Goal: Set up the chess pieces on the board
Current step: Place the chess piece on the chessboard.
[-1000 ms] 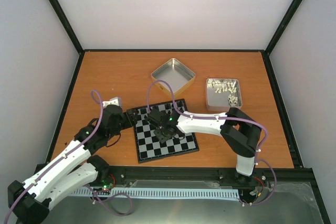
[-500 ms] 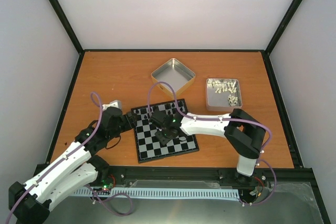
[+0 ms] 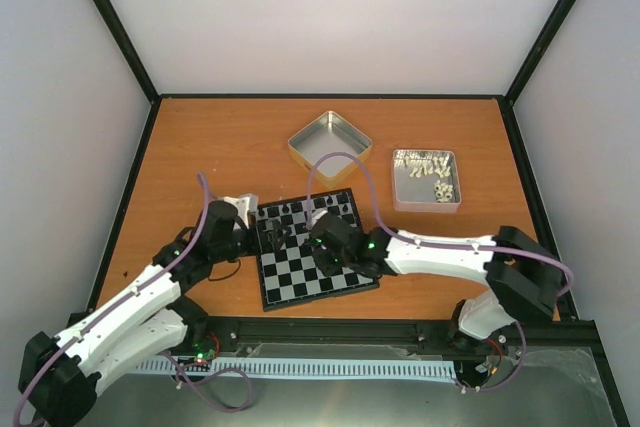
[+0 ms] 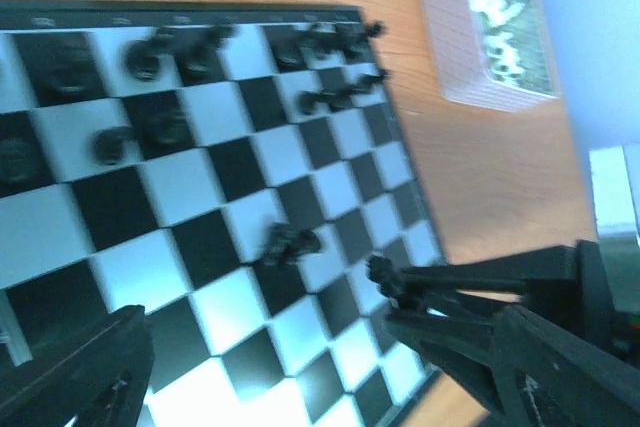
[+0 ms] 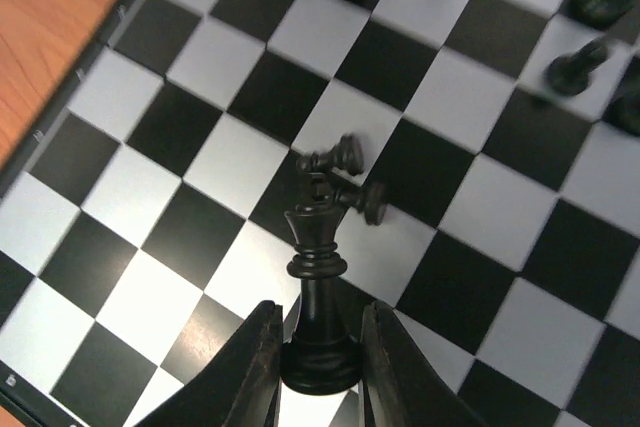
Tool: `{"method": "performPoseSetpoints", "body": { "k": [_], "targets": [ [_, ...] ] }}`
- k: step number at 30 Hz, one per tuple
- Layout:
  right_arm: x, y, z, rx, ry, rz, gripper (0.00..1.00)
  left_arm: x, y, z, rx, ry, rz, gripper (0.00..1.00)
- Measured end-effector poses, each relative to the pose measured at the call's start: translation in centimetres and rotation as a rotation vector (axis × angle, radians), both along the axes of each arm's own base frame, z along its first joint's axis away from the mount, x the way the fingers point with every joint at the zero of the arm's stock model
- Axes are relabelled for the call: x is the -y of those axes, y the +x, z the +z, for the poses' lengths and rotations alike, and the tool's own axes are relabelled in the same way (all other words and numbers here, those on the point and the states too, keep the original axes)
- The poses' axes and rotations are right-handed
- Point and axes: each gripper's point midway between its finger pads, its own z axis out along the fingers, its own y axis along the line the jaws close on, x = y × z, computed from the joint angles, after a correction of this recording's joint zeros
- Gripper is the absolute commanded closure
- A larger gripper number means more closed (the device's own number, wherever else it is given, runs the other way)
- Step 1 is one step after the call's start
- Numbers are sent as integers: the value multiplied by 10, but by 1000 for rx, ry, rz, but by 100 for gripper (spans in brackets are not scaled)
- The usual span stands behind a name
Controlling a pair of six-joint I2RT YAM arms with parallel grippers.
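- Your right gripper [image 5: 320,352] is clamped on the base of a tall black piece [image 5: 317,267], a king or queen by its crown, over the middle of the board [image 3: 295,284]. The head points out past the fingertips rather than up. If you lower it as it sits, it will probably meet the square head or side first and fall when you let go.
- Two small black pieces [image 5: 345,175] lie toppled just ahead of the held piece's head, and the wrist view does not show whether they touch it. If you push forward or down here, you may roll them across the squares or wedge one under the held piece.
- Standing black pieces [image 3: 300,210] crowd the board's far rows. If you carry the tall piece in there, the fingers could clip a neighbour and start a run of falls.
- Your left gripper [image 3: 265,234] hangs over the board's left edge. Its fingers are apart as far as its wrist view shows, and it holds nothing. It is near the right gripper, so a sweep by either arm could knock them together or nudge the board, which looks light enough to slide on the table [image 3: 200,147].
- The grip is low on a narrow base, so a quick wrist turn could let the piece pivot or slip out.
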Motion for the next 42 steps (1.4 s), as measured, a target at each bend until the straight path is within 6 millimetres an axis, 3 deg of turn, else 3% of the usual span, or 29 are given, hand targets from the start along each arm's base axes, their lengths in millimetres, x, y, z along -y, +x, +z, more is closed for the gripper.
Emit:
{"method": "performPoseSetpoints", "body": {
  "k": [5, 9, 14, 18, 24, 32, 36, 39, 42],
  "targets": [
    [9, 5, 32, 103, 128, -29, 84, 33, -3, 28, 26, -90, -179, 1],
    [15, 4, 64, 176, 243, -32, 84, 59, 0, 54, 37, -172, -285, 7],
    [17, 1, 98, 245, 357, -6, 83, 80, -3, 64, 0, -241, -389, 25],
    [17, -2, 112, 278, 398, 20, 83, 92, -6, 66, -46, -273, -462, 38],
    [15, -5, 113, 287, 398, 62, 84, 101, -10, 72, -80, -306, -529, 66],
    [16, -8, 108, 284, 387, 78, 80, 105, -12, 62, -139, -312, -540, 89],
    [16, -8, 106, 276, 390, 70, 64, 105, -12, 61, -137, -311, -546, 93],
    [17, -7, 105, 261, 394, 44, 43, 104, -11, 62, -126, -297, -540, 92],
    [21, -5, 98, 233, 379, -3, 35, 101, -3, 62, -101, -256, -507, 89]
  ]
}}
